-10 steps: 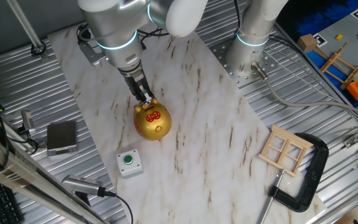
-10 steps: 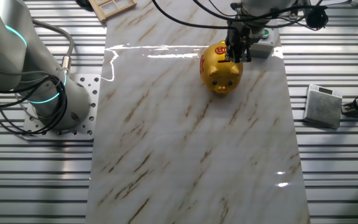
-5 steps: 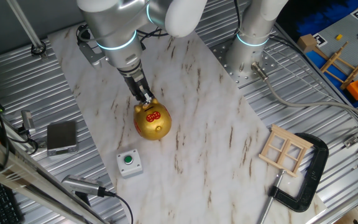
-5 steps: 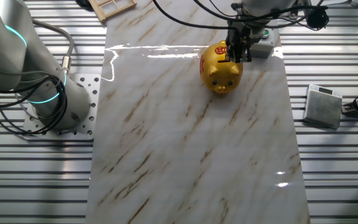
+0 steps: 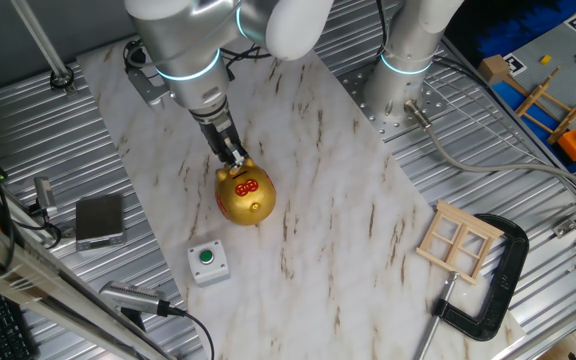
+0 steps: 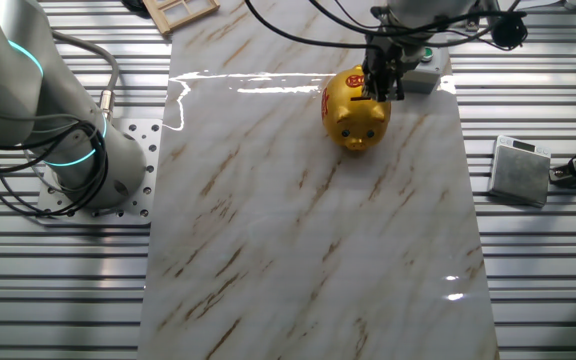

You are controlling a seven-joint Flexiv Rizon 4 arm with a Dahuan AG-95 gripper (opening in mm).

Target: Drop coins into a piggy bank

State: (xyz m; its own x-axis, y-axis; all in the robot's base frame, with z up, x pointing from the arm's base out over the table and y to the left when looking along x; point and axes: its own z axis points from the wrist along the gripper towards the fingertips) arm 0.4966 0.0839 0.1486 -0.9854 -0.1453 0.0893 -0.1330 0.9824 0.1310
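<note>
1. The claw (image 5: pixel 236 158) points down at the top of the gold piggy bank (image 5: pixel 246 197), its tips right at the pig's back; in the other fixed view the claw (image 6: pixel 380 90) sits over the upper rear of the piggy bank (image 6: pixel 354 108).
2. The fingers look close together, but I cannot tell whether they grip anything; no coin can be made out between them.
3. The piggy bank stands directly under the claw on the marbled surface (image 5: pixel 318 200), red markings on its upper side.
4. A small grey box with a green button (image 5: pixel 207 261) lies on the surface beyond the pig from the claw, near but apart from it.
5. A wooden window frame (image 5: pixel 460 243) and a black C-clamp (image 5: pixel 498 290) lie well apart from the claw, at the surface's far corner.
</note>
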